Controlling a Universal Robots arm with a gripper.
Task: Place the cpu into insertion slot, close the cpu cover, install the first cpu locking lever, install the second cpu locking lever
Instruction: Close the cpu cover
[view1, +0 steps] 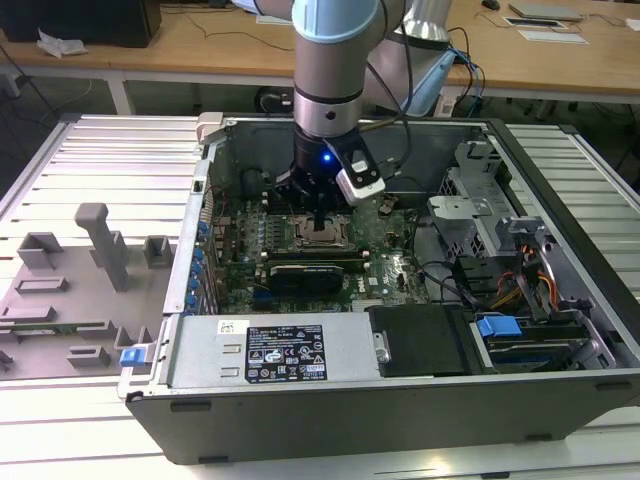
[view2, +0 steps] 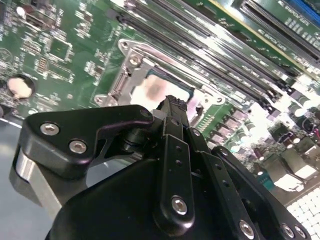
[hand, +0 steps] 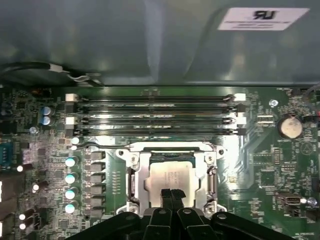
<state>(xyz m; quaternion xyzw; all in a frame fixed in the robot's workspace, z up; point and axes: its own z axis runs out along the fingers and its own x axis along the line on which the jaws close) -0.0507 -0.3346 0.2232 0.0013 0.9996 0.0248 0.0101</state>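
The cpu (hand: 169, 175) lies flat in the insertion slot (hand: 131, 192), its dull silver face up. The grey-metal cpu cover (hand: 170, 148) lies down around it, and the chip shows through its window. My gripper (hand: 171, 192) is shut, fingertips pressed together with nothing between them, right over the chip's edge nearest the wrist. In the second wrist view the gripper (view2: 174, 102) points at the pale chip face (view2: 152, 92). In the exterior view the gripper (view1: 318, 222) reaches straight down into the open computer case onto the socket (view1: 322, 238). I cannot tell how the locking levers stand.
Long black memory slots (hand: 157, 112) run just beyond the socket. A black expansion card (view1: 310, 272) lies in front of it, then the power supply box (view1: 270, 350). Cables and drive bays (view1: 520, 280) crowd the exterior view's right. Grey fixtures (view1: 100, 245) stand on the table outside the case.
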